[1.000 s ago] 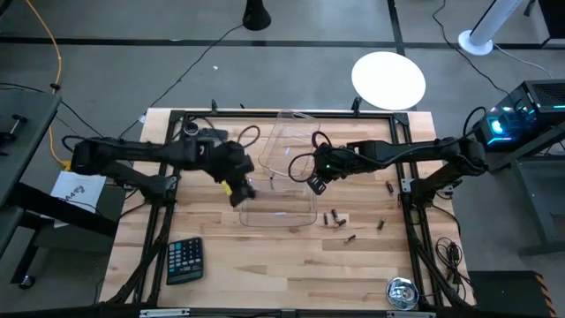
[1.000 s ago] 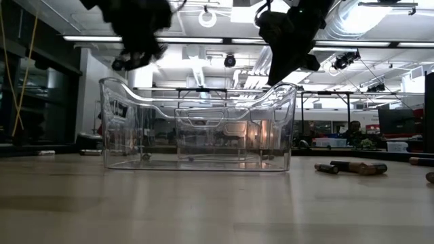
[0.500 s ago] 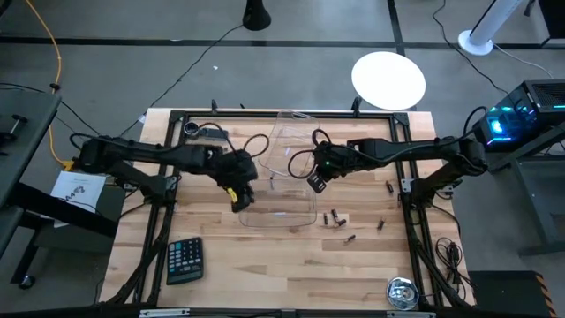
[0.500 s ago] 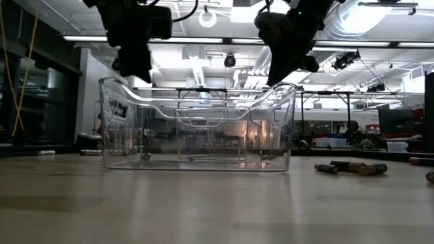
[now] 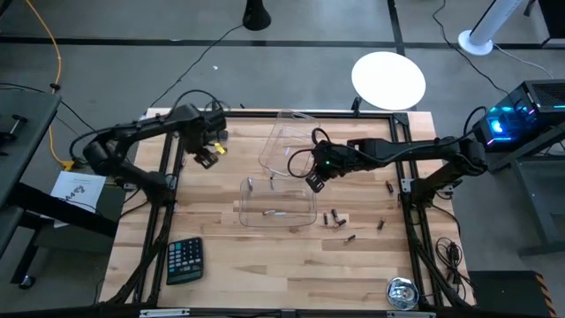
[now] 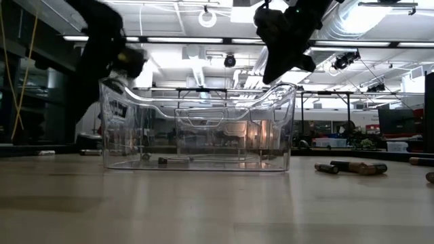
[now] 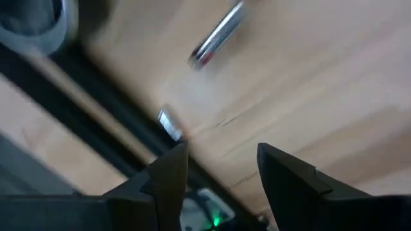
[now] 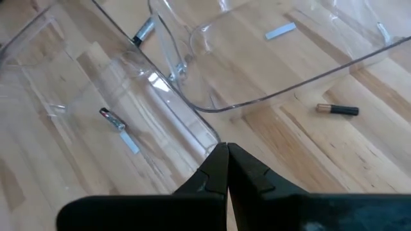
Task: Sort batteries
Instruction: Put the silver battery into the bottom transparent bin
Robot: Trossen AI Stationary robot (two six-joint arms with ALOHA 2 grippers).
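Note:
Two clear trays sit mid-table, the near tray (image 5: 278, 201) and the far tray (image 5: 287, 146). One battery (image 6: 173, 160) lies on the near tray's floor. Several batteries (image 5: 340, 219) lie loose on the wood to the right of the trays, seen also in the low view (image 6: 349, 167). My left gripper (image 5: 207, 155) hangs open over the table's far left, above bare wood, and a battery (image 7: 218, 35) lies ahead of its fingers (image 7: 282, 179). My right gripper (image 5: 313, 183) hovers shut above the near tray's right end (image 8: 205, 138), holding nothing.
A calculator (image 5: 184, 260) lies near the front left and a round tape measure (image 5: 402, 292) at the front right corner. A black frame rail (image 5: 172, 168) runs along the table's left side beneath my left arm. One battery (image 8: 338, 110) lies beside the far tray.
My left gripper has swung from above the near tray's left end toward the table's far left corner, tipping to point more steeply down. A battery now shows on the near tray's floor in the low view. My right arm has kept still.

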